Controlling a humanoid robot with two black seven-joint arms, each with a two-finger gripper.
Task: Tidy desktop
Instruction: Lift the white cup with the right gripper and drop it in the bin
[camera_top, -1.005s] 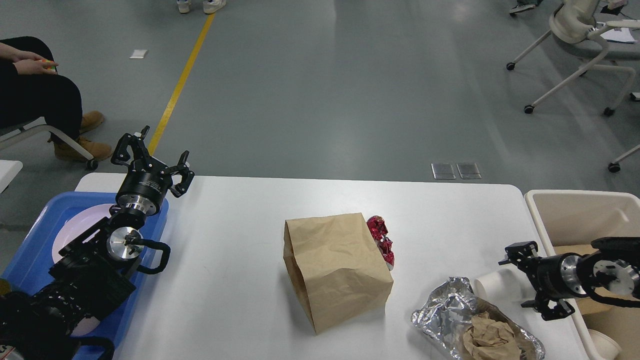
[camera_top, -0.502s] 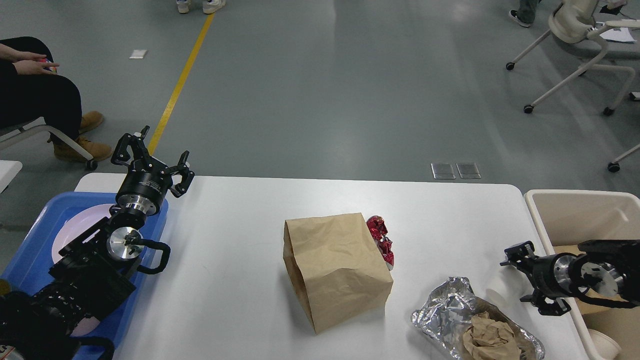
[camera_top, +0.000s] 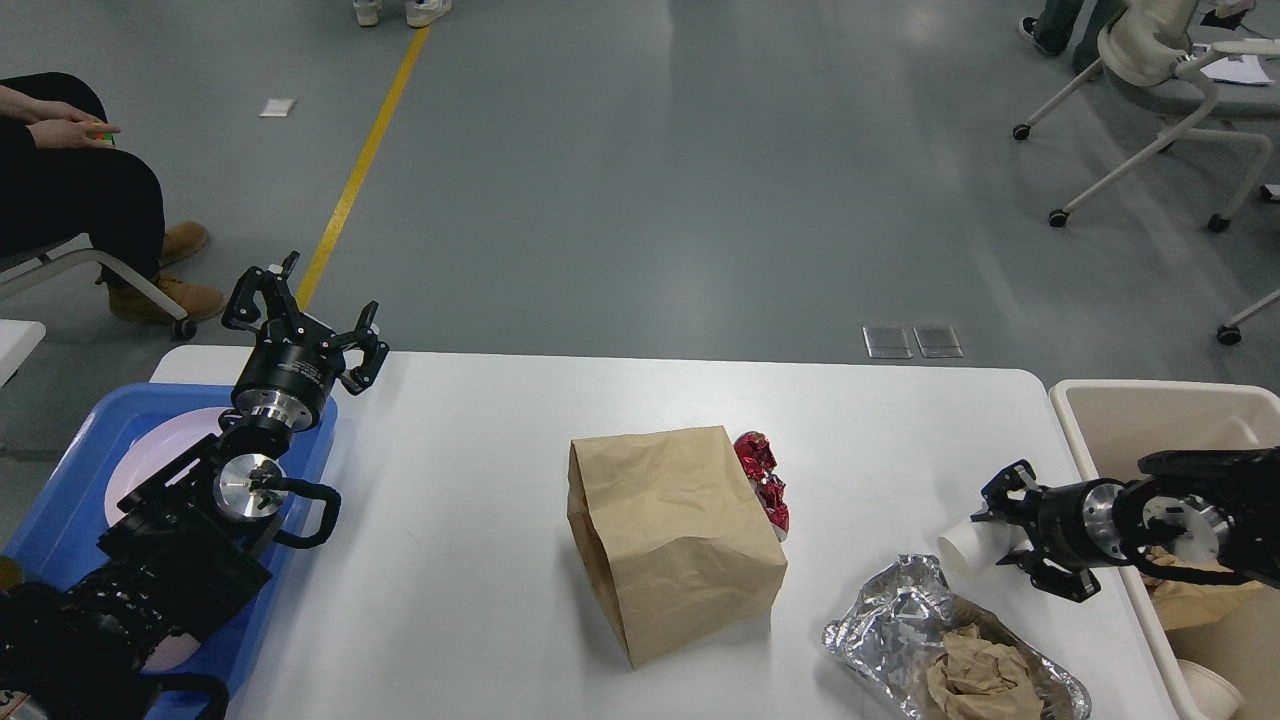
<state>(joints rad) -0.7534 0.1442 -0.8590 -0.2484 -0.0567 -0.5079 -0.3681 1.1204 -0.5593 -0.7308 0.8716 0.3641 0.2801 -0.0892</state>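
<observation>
The white desktop holds a brown paper bag lying on its side in the middle, with a crumpled red foil wrapper at its far right side. A foil tray with crumpled brown paper sits at the front right. My right gripper reaches in from the right, its fingers closed around a small white paper cup just beyond the foil tray. My left gripper is open and empty, raised over the desktop's far left corner.
A blue tray with a pale plate stands at the left edge under my left arm. A beige bin at the right edge holds brown paper and a white cup. A seated person is at far left.
My right gripper has moved left and away from me, and the white cup has moved with it. The left arm has not moved.
</observation>
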